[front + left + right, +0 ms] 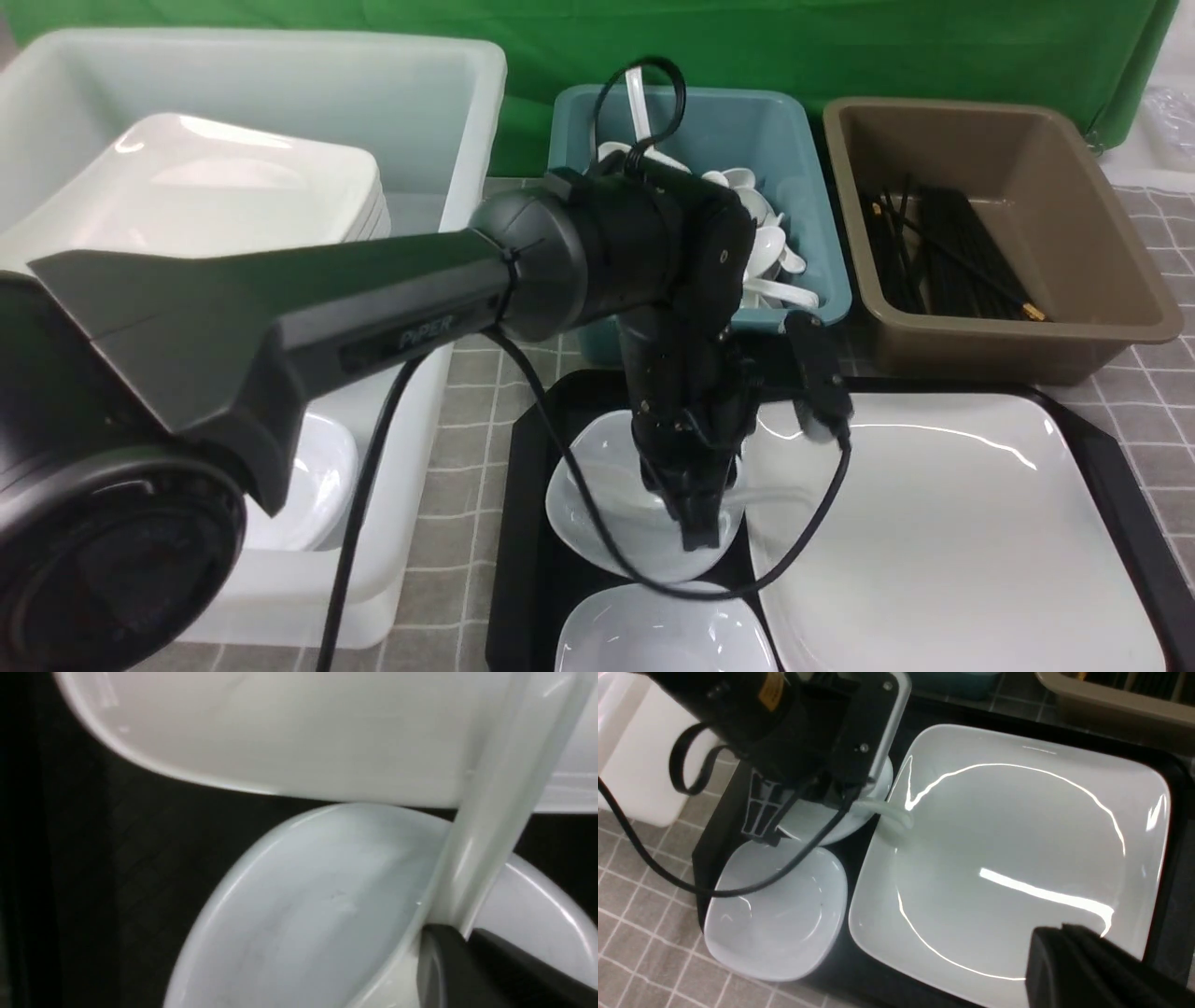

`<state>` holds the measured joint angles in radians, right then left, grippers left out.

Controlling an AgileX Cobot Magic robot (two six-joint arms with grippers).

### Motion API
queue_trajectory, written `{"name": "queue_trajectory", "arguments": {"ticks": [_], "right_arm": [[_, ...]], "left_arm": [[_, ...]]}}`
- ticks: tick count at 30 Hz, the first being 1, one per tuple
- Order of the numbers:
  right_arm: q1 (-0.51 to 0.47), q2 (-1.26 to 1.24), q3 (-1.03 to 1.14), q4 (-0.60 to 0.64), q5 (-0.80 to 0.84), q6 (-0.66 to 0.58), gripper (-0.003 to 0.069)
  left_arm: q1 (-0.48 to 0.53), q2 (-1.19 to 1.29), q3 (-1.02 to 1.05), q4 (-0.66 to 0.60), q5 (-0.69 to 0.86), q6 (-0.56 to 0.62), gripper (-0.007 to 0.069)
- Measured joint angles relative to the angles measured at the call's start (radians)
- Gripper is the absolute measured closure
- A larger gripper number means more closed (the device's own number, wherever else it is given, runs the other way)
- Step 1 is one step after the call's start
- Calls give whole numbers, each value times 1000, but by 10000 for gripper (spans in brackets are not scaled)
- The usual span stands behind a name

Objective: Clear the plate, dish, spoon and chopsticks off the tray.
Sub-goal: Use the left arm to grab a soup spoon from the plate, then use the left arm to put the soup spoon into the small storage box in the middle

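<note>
My left gripper reaches down over a small white dish on the black tray. In the left wrist view its fingers are shut on the white spoon's handle, which slants over the dish toward the large white plate. The plate fills the tray's right part. The spoon's handle is held above the plate's rim. My right gripper is shut and empty above the plate's near corner. No chopsticks show on the tray.
A second small dish sits at the tray's near edge. A teal bin holds several white spoons, a brown bin holds black chopsticks, and a white tub at the left holds stacked plates and a dish.
</note>
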<state>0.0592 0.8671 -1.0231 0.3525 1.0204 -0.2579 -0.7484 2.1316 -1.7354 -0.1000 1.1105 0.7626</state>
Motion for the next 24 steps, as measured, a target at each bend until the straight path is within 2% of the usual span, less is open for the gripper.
{"name": "queue_trajectory", "arguments": {"ticks": [6,11,14,17,18,19,24], "right_arm": [[0,0,0,5,-1,0,629],[0,0,1,6,-4,1,627],[0,2,1,53,-75,-30,624],[0,31,1,170,-242,-199,624],[0,31,1,179,-253,-199,624],[0,57,1,252,-332,-278,624],[0,138,1,382,-427,-397,624]], "left_arm": [[2,-26,-156,3,50,-172,606],[34,-44,-300,-20,-44,-307,606],[85,-41,-398,-26,-156,-428,606],[142,-26,-430,-29,-268,-524,606],[145,-24,-429,-29,-274,-529,606],[167,-10,-432,-31,-318,-561,606],[208,44,-432,-31,-402,-588,606]]}}
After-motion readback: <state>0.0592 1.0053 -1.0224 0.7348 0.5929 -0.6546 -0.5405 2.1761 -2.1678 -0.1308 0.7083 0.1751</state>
